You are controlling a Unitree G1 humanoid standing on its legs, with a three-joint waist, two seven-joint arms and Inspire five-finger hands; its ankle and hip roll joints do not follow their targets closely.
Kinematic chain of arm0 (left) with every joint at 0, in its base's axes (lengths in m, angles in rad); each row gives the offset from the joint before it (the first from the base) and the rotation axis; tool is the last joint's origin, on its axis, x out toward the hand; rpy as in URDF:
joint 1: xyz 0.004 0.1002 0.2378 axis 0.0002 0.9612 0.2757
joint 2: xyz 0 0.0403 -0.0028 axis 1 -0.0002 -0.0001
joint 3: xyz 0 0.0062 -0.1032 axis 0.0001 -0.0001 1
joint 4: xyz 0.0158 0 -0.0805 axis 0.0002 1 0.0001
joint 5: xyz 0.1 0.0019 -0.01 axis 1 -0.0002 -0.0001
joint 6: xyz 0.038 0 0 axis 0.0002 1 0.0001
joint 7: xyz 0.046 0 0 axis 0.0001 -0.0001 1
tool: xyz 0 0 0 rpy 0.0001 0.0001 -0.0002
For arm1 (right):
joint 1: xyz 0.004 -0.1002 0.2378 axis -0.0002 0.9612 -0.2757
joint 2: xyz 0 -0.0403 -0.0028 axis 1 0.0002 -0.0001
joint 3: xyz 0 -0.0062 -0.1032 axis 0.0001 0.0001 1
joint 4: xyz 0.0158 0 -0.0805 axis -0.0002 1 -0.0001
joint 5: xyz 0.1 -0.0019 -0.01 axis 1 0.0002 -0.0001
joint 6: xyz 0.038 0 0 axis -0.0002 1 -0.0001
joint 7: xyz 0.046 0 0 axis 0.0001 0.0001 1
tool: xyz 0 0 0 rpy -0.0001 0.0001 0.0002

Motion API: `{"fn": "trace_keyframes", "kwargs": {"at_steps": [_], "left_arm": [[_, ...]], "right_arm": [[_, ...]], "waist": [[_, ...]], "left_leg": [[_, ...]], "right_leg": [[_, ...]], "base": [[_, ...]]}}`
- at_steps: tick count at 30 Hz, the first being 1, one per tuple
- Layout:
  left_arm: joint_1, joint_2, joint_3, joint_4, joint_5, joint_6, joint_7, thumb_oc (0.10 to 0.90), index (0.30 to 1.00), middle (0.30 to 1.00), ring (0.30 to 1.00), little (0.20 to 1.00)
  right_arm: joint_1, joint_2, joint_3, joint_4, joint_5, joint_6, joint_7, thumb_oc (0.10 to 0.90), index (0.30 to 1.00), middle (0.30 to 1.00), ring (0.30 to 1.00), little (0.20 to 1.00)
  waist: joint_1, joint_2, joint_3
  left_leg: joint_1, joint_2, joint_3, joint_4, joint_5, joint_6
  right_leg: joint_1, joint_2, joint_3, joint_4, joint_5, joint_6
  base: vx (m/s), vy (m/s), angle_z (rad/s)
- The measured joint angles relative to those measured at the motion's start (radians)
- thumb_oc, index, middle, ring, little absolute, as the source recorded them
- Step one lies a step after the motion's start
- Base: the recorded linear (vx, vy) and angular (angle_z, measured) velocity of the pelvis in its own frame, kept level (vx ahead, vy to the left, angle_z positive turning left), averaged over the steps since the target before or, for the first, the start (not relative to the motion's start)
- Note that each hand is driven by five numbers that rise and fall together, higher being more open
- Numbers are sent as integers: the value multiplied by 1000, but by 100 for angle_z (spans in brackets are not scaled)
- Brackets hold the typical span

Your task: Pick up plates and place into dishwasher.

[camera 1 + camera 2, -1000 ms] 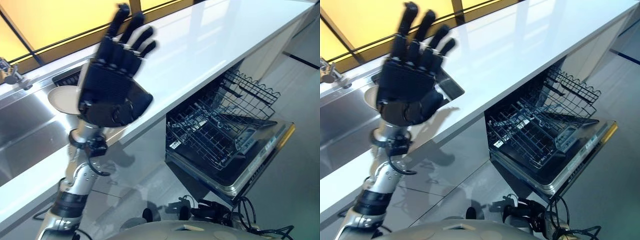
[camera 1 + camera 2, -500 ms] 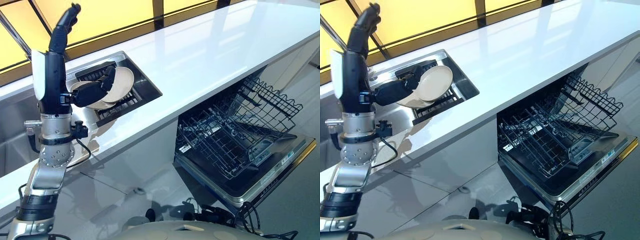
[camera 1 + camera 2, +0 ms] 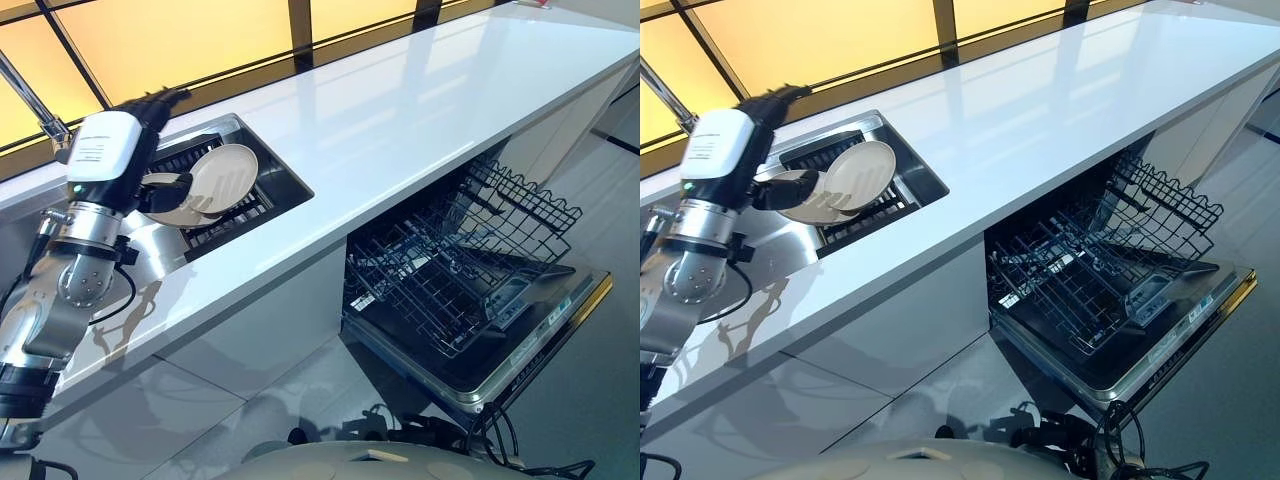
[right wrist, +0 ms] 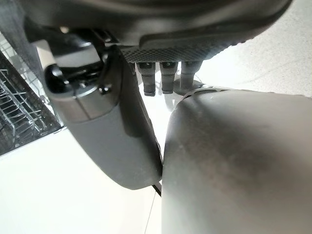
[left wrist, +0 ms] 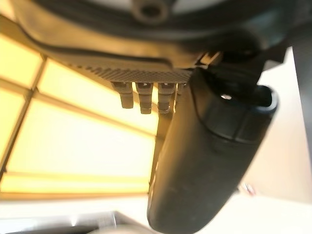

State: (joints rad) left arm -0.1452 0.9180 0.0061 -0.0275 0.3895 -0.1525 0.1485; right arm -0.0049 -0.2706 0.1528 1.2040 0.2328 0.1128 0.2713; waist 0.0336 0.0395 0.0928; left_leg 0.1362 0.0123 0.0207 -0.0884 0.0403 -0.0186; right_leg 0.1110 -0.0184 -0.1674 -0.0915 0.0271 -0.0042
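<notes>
Two cream plates stand tilted in the dark rack of the sink, the nearer one (image 3: 226, 177) leaning on the one behind it (image 3: 172, 208). My left hand (image 3: 108, 158) reaches over the sink from the left, with a white cover on its back, its fingers (image 3: 160, 100) straight and pointing past the rack. Its thumb (image 3: 166, 189) lies at the plates' left rim; whether it touches them I cannot tell. The dishwasher (image 3: 455, 275) stands open under the counter, its wire rack pulled out over the lowered door. My right hand (image 4: 107, 122) hangs low, fingers relaxed, holding nothing.
A long white counter (image 3: 400, 110) runs from the steel sink (image 3: 290, 185) to the far right, above the dishwasher. A faucet (image 3: 30, 100) stands at the sink's left. The lowered dishwasher door (image 3: 545, 320) juts out over the grey floor.
My left hand has swung from upright in front of the camera down and forward over the sink, with its thumb staying by the plates. The plates have not moved.
</notes>
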Motion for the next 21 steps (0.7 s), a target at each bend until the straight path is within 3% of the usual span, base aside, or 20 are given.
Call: {"fn": "trace_keyframes", "kwargs": {"at_steps": [6, 12, 21], "left_arm": [[-40, -8, -98, 100, -184, 106, -163, 800, 900, 900, 900, 900], [-77, -102, -108, 173, -384, 220, -226, 800, 900, 900, 900, 900], [-152, -125, -152, 288, -345, 311, -194, 800, 900, 900, 900, 900]], "right_arm": [[-3, 0, -2, -13, 1, 12, 0, 800, 900, 900, 900, 900], [1, 0, -4, -29, 2, 19, -1, 800, 900, 900, 900, 900], [-2, -2, 12, -54, 5, 46, -4, 800, 900, 900, 900, 900]], "waist": [[-38, 0, 0], [-49, 0, 0], [-60, -2, 1]], "left_leg": [[12, 1, 26, -1, -3, -1], [14, 4, 28, -5, -4, -3], [11, 3, 29, -1, -4, -2]], "right_leg": [[0, 8, 28, 0, 7, -4], [0, 10, 36, 0, 11, -5], [-1, 9, 32, 0, 11, -6]], "base": [[6, 30, -15], [0, 11, -4], [-3, 1, 2]]}}
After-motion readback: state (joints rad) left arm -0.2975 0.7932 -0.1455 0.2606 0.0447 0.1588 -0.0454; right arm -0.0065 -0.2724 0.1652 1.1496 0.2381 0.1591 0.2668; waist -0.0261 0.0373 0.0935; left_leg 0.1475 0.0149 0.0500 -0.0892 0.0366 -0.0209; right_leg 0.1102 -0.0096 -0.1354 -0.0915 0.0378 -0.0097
